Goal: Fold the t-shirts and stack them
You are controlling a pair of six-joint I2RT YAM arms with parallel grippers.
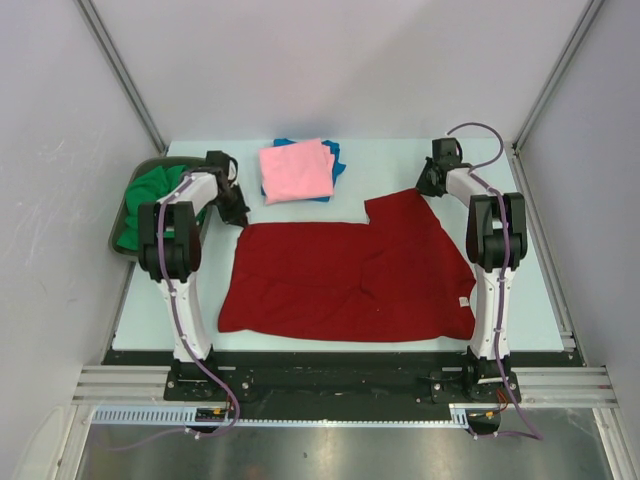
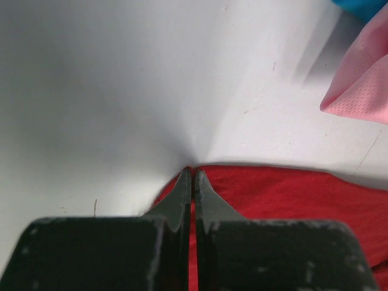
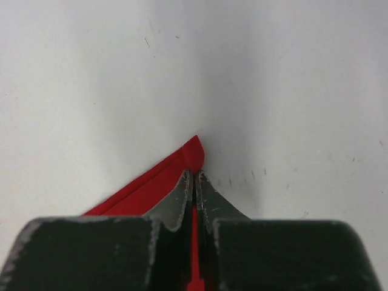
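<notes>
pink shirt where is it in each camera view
Top external: pink t-shirt, folded at the far middle of the table, atop the blue t-shirt.
Left wrist: its corner at the right edge, upper half.
Right wrist: not in it.
Shared landmark: the dark red t-shirt, seen in all three.

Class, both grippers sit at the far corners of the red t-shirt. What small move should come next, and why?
Probably raise both corners together. The left gripper and right gripper each look shut on a far corner of the red t-shirt, which lies spread flat, so lifting that edge would likely start the fold toward the near hem.
</notes>
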